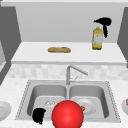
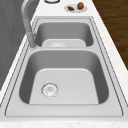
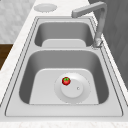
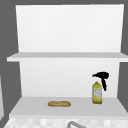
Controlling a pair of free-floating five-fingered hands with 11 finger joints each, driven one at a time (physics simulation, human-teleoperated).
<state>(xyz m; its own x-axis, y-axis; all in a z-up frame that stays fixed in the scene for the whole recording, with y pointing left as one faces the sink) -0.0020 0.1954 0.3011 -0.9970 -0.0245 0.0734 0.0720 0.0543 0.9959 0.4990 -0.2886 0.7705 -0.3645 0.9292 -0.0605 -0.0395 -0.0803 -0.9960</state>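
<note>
we saw the right robot hand (image 1: 104, 23) up at the shelf (image 1: 32, 53), hovering just above and slightly to the right of the yellow bottle (image 1: 97, 38). its fingers hung down beside the bottle's cap and a thumb-like part stuck out to the left above it; whether it touched the bottle we could not tell, and its fingers looked loosely curled around nothing we could make out. in the upper view the same right robot hand (image 4: 102, 77) sat at the top of the yellow bottle (image 4: 97, 93), which stood upright near the right end of the lower shelf (image 4: 30, 106).

the left robot hand (image 1: 39, 115) hung low at the front edge of the sink (image 1: 25, 95), by the left basin; we could not tell whether its fingers were apart or together. just to its right a big red ball (image 1: 67, 114) covered the sink's front middle.

a bread loaf (image 1: 59, 49) lay flat on the shelf, well apart from the bottle. in the right basin a white plate (image 3: 82, 93) carried a small tomato (image 3: 66, 81). the faucet (image 1: 72, 72) rose behind the divider. on the desk (image 2: 107, 27) a small dish (image 2: 75, 9) held two brown items.
</note>
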